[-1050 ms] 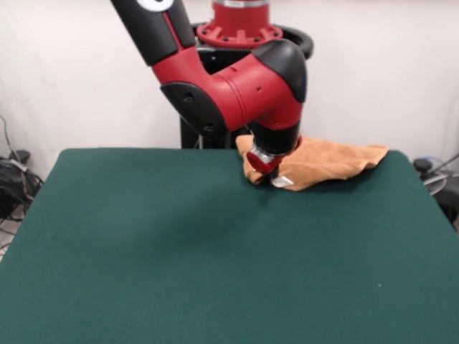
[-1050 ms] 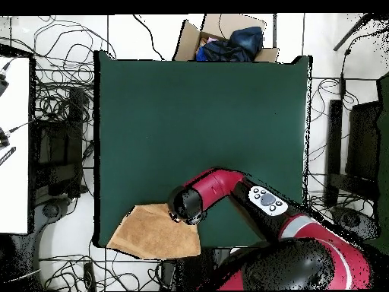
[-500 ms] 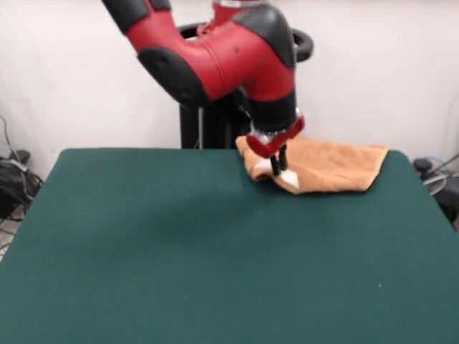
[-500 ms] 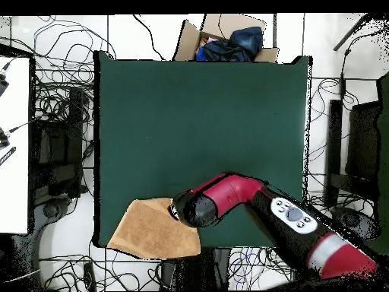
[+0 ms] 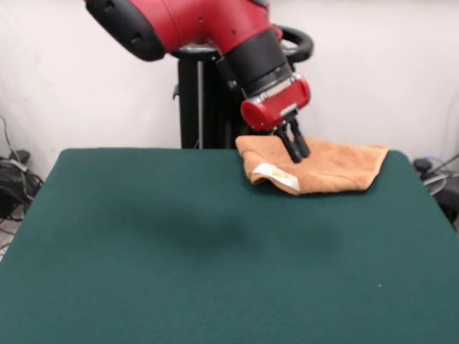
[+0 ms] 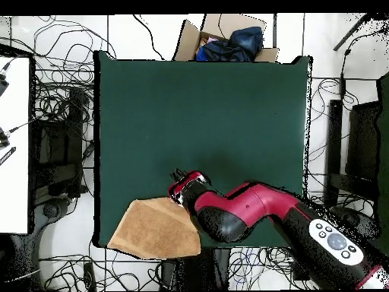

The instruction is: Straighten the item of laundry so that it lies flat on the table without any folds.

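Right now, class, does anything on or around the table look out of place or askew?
Yes. The towel sits bunched at one corner of the table, hanging past its edges and skewed. In the front view its edge is folded over beside the white tag. The pincer hangs above it, holding nothing.

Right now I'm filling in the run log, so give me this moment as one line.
gripper: raised above towel, holding nothing | towel: folded, tag up, overhanging table corner | task: not done
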{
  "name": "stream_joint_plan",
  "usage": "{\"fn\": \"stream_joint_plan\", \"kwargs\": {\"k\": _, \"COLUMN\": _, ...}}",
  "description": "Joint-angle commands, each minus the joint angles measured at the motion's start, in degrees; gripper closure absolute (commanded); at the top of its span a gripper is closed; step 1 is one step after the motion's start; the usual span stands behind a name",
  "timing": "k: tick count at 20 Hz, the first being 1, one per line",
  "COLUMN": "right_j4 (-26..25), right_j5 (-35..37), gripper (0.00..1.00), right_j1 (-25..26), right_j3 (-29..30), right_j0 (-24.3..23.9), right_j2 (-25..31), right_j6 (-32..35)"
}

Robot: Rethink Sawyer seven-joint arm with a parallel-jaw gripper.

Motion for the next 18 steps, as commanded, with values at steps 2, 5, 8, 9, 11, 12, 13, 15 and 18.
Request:
{"fn": "stream_joint_plan", "kwargs": {"k": 2, "right_j4": -6.7, "right_j5": -4.1, "gripper": 1.00, "right_j1": 1.6, "right_j3": 0.1, "right_j0": 4.4, "right_j2": 1.4, "right_j6": 0.0}}
{"fn": "stream_joint_plan", "kwargs": {"k": 5, "right_j4": -4.5, "right_j5": 10.5, "gripper": 1.00, "right_j1": 2.2, "right_j3": -4.1, "right_j0": 10.8, "right_j2": -7.9, "right_j6": -3.2}}
{"fn": "stream_joint_plan", "kwargs": {"k": 8, "right_j4": -3.0, "right_j5": 21.6, "gripper": 1.00, "right_j1": 2.2, "right_j3": -8.0, "right_j0": 16.8, "right_j2": -14.7, "right_j6": -4.1}}
{"fn": "stream_joint_plan", "kwargs": {"k": 9, "right_j4": -2.6, "right_j5": 24.3, "gripper": 1.00, "right_j1": 2.1, "right_j3": -8.7, "right_j0": 18.0, "right_j2": -15.9, "right_j6": -4.4}}
{"fn": "stream_joint_plan", "kwargs": {"k": 11, "right_j4": -1.6, "right_j5": 31.5, "gripper": 1.00, "right_j1": 1.9, "right_j3": -10.4, "right_j0": 20.7, "right_j2": -18.5, "right_j6": -4.8}}
{"fn": "stream_joint_plan", "kwargs": {"k": 12, "right_j4": -1.8, "right_j5": 33.6, "gripper": 1.00, "right_j1": 2.0, "right_j3": -11.0, "right_j0": 21.4, "right_j2": -19.1, "right_j6": -4.7}}
{"fn": "stream_joint_plan", "kwargs": {"k": 13, "right_j4": -2.0, "right_j5": 35.6, "gripper": 1.00, "right_j1": 2.2, "right_j3": -11.5, "right_j0": 22.2, "right_j2": -19.7, "right_j6": -4.6}}
{"fn": "stream_joint_plan", "kwargs": {"k": 15, "right_j4": -3.0, "right_j5": 37.3, "gripper": 1.00, "right_j1": 2.7, "right_j3": -12.2, "right_j0": 22.6, "right_j2": -19.7, "right_j6": -4.1}}
{"fn": "stream_joint_plan", "kwargs": {"k": 18, "right_j4": -4.4, "right_j5": 37.8, "gripper": 1.00, "right_j1": 3.3, "right_j3": -12.3, "right_j0": 22.5, "right_j2": -18.8, "right_j6": -2.7}}
